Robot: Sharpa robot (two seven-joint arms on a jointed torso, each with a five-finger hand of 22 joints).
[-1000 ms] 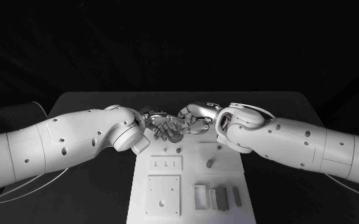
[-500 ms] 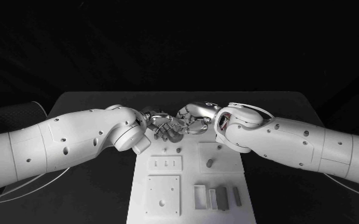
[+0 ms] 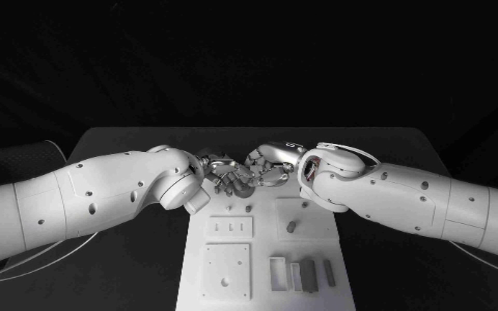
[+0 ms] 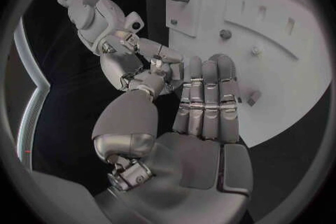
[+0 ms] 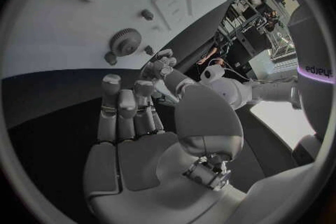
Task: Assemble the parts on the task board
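Note:
The white task board (image 3: 262, 284) runs from the table's near edge to its middle. Both hands meet over its far end. My left hand (image 3: 222, 175) has its long fingers (image 4: 205, 102) held straight and together, low over the board (image 4: 294, 67), and its thumb reaches toward the right hand (image 4: 133, 56). My right hand (image 3: 272, 166) points its thumb (image 5: 203, 115) at the left hand's fingertips (image 5: 159, 64). Their tips touch or nearly touch; I cannot tell whether a part sits between them. A grey gear (image 5: 126, 42) lies on the board by the hands.
Two white frames and two grey bars (image 3: 302, 273) stand in a row at the board's near right. A short peg (image 3: 291, 226) stands on the right plate, and a slotted plate (image 3: 230, 226) lies to its left. A small square part (image 4: 253, 98) lies by the left fingertips.
The fingertips of both hands have stayed about where they were above the board's far end. The arms and the parts on the board have stayed put.

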